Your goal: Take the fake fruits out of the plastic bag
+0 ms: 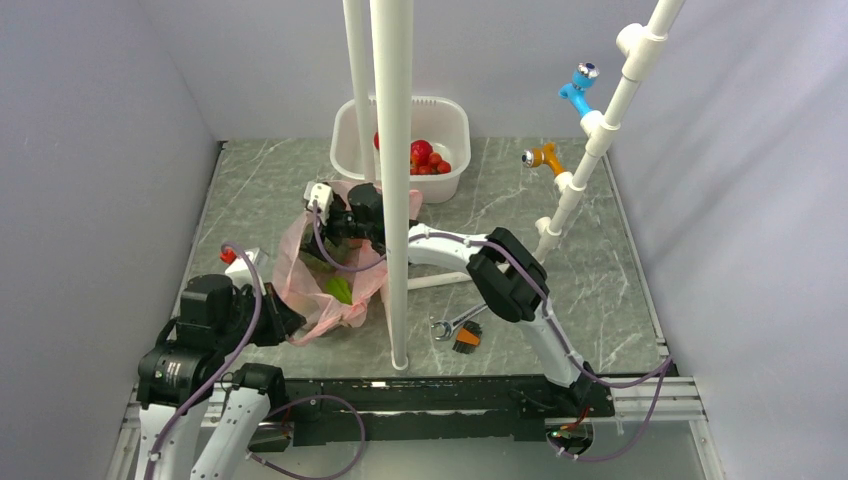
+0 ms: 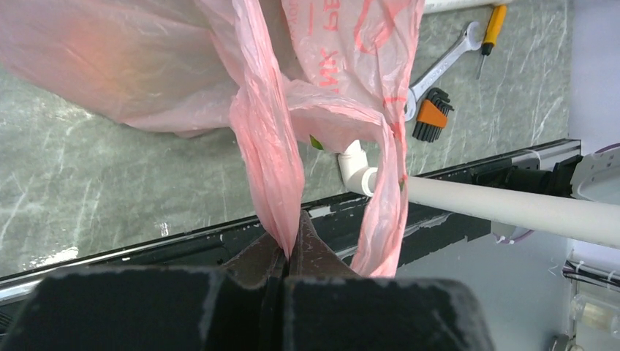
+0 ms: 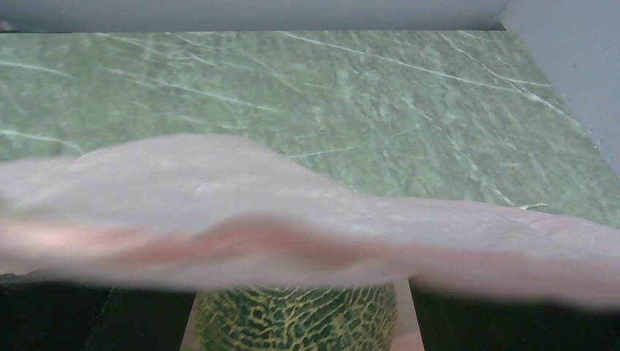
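The pink plastic bag lies left of centre on the marble table. My left gripper is shut on one loop handle and holds it up; the other handle hangs free. My right gripper reaches into the bag's mouth. In the right wrist view its dark fingers stand on either side of a dull-green netted ball, under a fold of the bag, but do not hold it yet. A green elongated piece shows through the bag. Several red pieces lie in the white tub.
The white tub stands at the back centre. A white upright pole stands just right of the bag. A wrench and an orange-handled hex key set lie front centre. A white pipe frame rises at the right.
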`<state>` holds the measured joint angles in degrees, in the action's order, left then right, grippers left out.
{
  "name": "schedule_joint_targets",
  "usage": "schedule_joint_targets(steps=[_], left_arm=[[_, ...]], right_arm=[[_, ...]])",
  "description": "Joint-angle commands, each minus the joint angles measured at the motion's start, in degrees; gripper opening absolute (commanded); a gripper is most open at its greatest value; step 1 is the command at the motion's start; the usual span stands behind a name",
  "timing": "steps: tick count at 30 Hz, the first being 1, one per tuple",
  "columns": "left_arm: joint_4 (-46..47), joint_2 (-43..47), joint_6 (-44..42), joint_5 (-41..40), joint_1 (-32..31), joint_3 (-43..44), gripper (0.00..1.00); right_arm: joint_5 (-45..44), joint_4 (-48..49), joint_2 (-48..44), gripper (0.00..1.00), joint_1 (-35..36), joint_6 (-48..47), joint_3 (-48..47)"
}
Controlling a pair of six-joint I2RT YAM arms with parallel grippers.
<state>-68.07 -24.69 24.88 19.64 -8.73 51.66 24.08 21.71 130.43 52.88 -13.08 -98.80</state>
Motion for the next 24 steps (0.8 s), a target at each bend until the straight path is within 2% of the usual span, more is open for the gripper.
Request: schedule_joint_targets(steps=[1,6,11,18,21,24], left_arm=[[1.6,0.3,1.1,2.3,-0.2,-1.5,0.0],[0.7,1.1,0.3,1.3,-0.2,-2.3,0.0],[-1.8,0.5,-1.3,-0.3,-0.2,-1.1,0.0],[-4.6,1.7,-1.9,-3.1,-0.2,-1.2,0.0],[-4.7,1.8,-1.9,-2.3,-0.2,-2.9,0.0],[-5.8,2.0,-1.9,-2.8,-0.2,-3.8,0.0]], right_arm=[[-4.1,-4.5,3.4,0.99,-0.2,-3.7,-4.9],[-5.0,-5.8,0.8,0.95,0.0,-6.6,1.1],[-7.5,-3.9,-4.6,0.88,0.0,-6.7,12.1],[-11.0,2.2,-14.3,0.65,-0.1,-5.9,29.8],[-11.4,5.0,-17.8,0.65,-0.1,-4.6,35.8],[-12.8,3.6,-19.3,0.65,-0.1,-2.7,38.5]])
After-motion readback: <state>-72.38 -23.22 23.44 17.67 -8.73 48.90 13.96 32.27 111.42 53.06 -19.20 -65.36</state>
